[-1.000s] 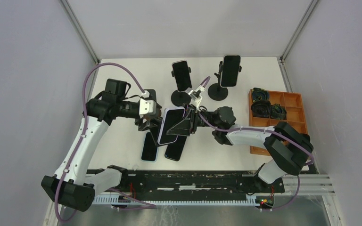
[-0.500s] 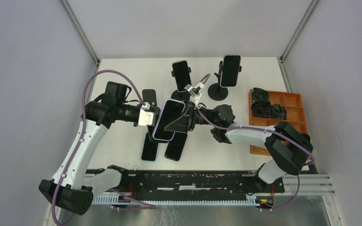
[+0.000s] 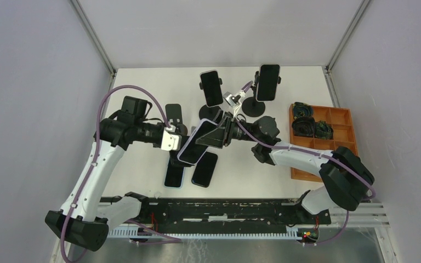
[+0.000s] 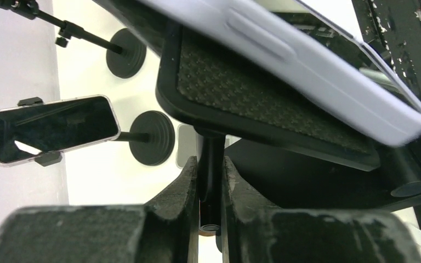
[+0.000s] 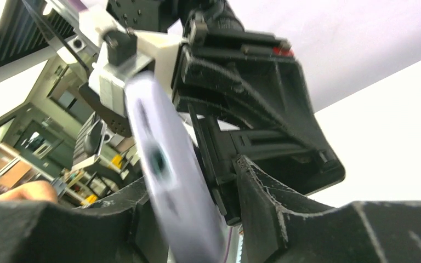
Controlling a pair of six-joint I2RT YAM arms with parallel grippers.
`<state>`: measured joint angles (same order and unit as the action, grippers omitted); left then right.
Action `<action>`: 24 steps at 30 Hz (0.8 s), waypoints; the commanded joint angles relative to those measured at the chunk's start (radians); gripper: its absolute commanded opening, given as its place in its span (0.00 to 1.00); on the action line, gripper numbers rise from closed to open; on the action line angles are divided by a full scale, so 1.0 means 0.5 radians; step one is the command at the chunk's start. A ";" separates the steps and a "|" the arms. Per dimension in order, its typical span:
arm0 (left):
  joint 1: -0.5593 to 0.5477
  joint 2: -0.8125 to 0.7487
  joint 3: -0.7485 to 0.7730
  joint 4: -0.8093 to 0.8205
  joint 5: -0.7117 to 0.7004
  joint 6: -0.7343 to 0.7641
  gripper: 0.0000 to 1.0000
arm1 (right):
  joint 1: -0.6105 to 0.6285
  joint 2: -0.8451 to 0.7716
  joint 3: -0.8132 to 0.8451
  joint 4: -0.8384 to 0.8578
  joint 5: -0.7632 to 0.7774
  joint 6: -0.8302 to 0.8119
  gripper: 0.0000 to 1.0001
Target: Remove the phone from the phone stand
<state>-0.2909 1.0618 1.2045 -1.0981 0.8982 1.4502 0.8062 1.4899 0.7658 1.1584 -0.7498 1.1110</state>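
Observation:
A phone [image 3: 193,144] in a lavender case hangs tilted above the table's middle, on the black phone stand [image 3: 212,136] lifted with it. My left gripper [image 3: 176,143] is shut on the stand's thin black stem [image 4: 211,164], just under its ribbed back plate [image 4: 252,104], with the phone [image 4: 307,60] above it. My right gripper [image 3: 215,135] comes in from the right. Its jaws stand open around both the blurred phone [image 5: 170,186] and the stand's clamp [image 5: 252,126]; the right gripper [image 5: 197,181] does not visibly pinch the phone.
Two more stands hold phones [image 3: 212,87] [image 3: 268,82] at the back. Dark phones lie flat on the table [image 3: 174,172] [image 3: 205,169] [image 3: 173,115] beneath and beside the arms. An orange tray [image 3: 337,116] with dark parts sits at the right edge.
My left gripper has closed on the stand's stem. The phone and stand stayed in about the same place. My right gripper's jaws have widened and the arm has moved slightly back.

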 commanded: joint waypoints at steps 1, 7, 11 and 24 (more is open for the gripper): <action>0.002 -0.049 0.018 -0.054 0.064 0.118 0.02 | -0.045 -0.178 0.040 -0.176 0.141 -0.198 0.50; 0.002 -0.019 0.033 -0.104 0.055 0.105 0.02 | -0.046 -0.236 0.053 -0.240 0.168 -0.235 0.37; 0.002 -0.012 0.027 -0.104 0.032 0.103 0.02 | -0.073 -0.303 0.056 -0.284 0.166 -0.233 0.23; 0.003 0.033 0.013 -0.104 -0.066 0.118 0.02 | -0.382 -0.672 0.114 -0.538 0.043 -0.213 0.17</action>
<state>-0.2901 1.0782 1.2030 -1.1522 0.8543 1.4689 0.6598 1.2369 0.7704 0.8635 -0.7261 0.9901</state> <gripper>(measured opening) 0.199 0.207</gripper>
